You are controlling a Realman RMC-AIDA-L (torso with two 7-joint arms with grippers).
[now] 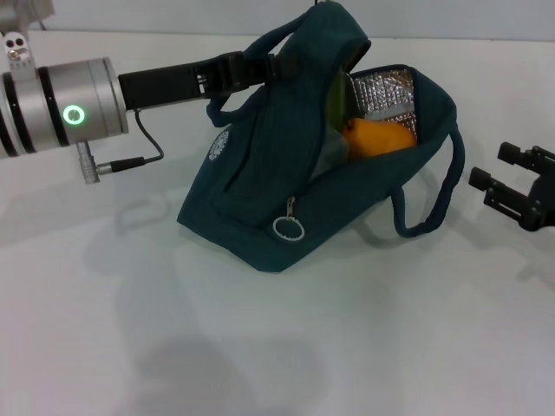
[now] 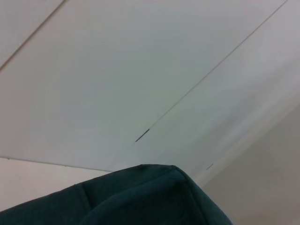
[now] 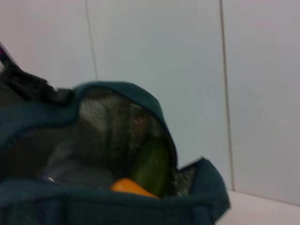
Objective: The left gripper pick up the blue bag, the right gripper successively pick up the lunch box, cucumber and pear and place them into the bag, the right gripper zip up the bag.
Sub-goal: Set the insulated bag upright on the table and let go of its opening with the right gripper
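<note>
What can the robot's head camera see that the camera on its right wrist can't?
Only the head view shows the open right gripper off to the side, the zipper ring, the white logo and the table. Only the right wrist view looks deep into the bag. Both show the wall behind, the left gripper holding the bag up by its fabric, and the blue bag open, with the orange pear and green cucumber inside.

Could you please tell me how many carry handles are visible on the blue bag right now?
2. One handle is up at the bag's top, near the left claw. The other handle droops loose on the side toward the right claw.
</note>
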